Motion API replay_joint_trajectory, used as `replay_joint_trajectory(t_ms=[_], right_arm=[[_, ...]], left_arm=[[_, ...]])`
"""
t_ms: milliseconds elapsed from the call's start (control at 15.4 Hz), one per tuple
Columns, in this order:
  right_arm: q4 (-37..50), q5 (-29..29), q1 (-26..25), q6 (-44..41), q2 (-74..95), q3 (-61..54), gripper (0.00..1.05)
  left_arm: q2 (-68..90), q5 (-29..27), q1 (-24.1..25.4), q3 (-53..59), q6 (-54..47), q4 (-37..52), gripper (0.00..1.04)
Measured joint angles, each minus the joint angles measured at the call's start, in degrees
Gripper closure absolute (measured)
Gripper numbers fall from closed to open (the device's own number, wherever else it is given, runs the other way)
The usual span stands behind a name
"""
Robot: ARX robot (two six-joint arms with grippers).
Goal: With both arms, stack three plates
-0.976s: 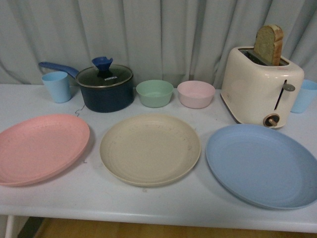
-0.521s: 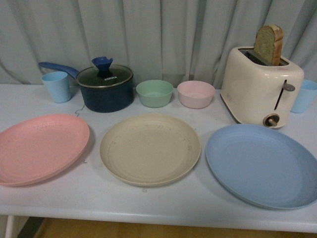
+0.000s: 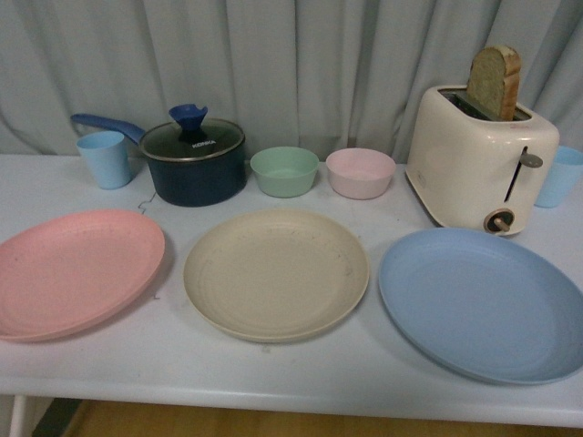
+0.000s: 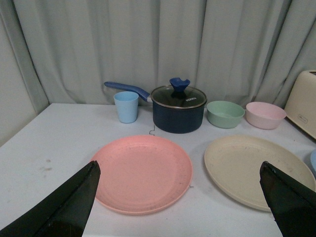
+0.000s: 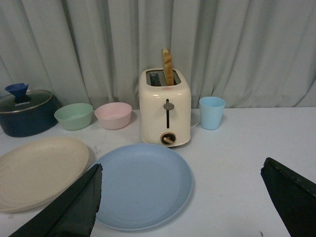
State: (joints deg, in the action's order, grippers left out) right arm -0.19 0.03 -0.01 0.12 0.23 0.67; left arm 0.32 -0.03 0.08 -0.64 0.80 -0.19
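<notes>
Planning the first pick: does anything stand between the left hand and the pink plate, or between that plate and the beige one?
Nothing visible does. The open left hand faces the pink plate directly. The beige plate lies beside it, apart, with only bare table between.

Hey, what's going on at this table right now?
Nothing is being handled yet. The pink plate, beige plate and light blue plate lie side by side on the table, none stacked. The left gripper hangs open facing the pink plate. The right gripper hangs open facing the light blue plate. Both hold nothing.
</notes>
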Motion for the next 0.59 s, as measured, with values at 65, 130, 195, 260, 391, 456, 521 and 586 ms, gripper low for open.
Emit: replay_joint_trajectory(t_ms=[65,130,195,260,391,456,521,586], right_arm=[[0.00,0.00,0.00,0.00,0.00,0.00,0.06],[0.00,0.00,0.00,0.00,0.00,0.00,0.06],[0.00,0.00,0.00,0.00,0.00,0.00,0.06],[0.00,0.00,0.00,0.00,0.00,0.00,0.06],[0.00,0.00,0.00,0.00,0.00,0.00,0.06],[0.00,0.00,0.00,0.00,0.00,0.00,0.06],[0.00,0.00,0.00,0.00,0.00,0.00,0.06],[0.00,0.00,0.00,0.00,0.00,0.00,0.06]], left_arm=[[0.00,0.00,0.00,0.00,0.00,0.00,0.07],[0.00,0.00,0.00,0.00,0.00,0.00,0.07],[0.00,0.00,0.00,0.00,0.00,0.00,0.07],[0.00,0.00,0.00,0.00,0.00,0.00,0.07],[0.00,0.00,0.00,0.00,0.00,0.00,0.07],[0.00,0.00,0.00,0.00,0.00,0.00,0.07],[0.00,0.00,0.00,0.00,0.00,0.00,0.07],[0.00,0.00,0.00,0.00,0.00,0.00,0.07]])
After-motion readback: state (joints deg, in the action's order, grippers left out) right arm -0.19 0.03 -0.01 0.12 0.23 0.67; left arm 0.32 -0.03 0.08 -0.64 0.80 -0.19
